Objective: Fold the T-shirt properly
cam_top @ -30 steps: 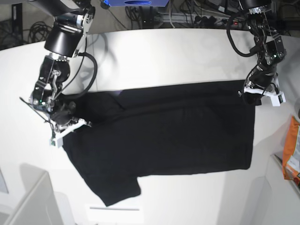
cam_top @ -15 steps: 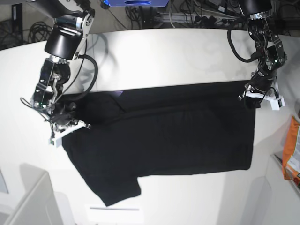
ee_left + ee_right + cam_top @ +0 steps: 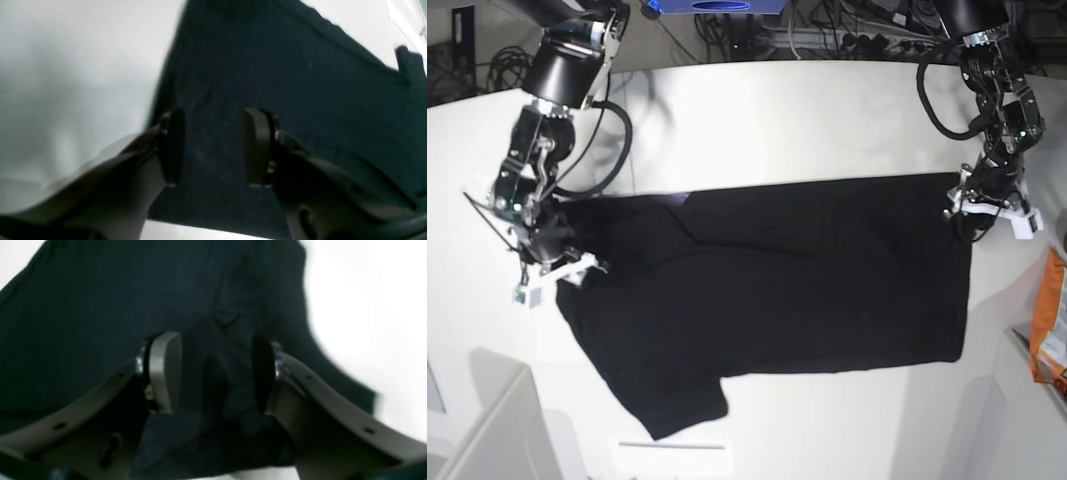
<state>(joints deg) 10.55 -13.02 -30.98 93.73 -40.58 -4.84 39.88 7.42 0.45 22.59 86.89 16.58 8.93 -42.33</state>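
The black T-shirt (image 3: 787,290) lies spread flat on the white table (image 3: 777,120), plain side up, with one sleeve (image 3: 677,400) pointing to the front. My left gripper (image 3: 990,217) is at the shirt's far right corner. In the left wrist view its jaws (image 3: 215,146) stand open over the T-shirt (image 3: 300,83), with nothing between the pads. My right gripper (image 3: 551,276) is at the shirt's left end. In the right wrist view it (image 3: 215,373) is open, and a loose ridge of the T-shirt (image 3: 217,386) rises between the pads, not pinched.
An orange packet (image 3: 1049,325) lies at the table's right edge. Cables and a blue device (image 3: 717,6) sit behind the table. A pale box (image 3: 487,430) stands at the front left, and a white sheet (image 3: 672,455) lies by the sleeve.
Both grippers have gone from shut to open and let go of the shirt's corners. Each arm has shifted slightly outward, and the shirt has settled flat.
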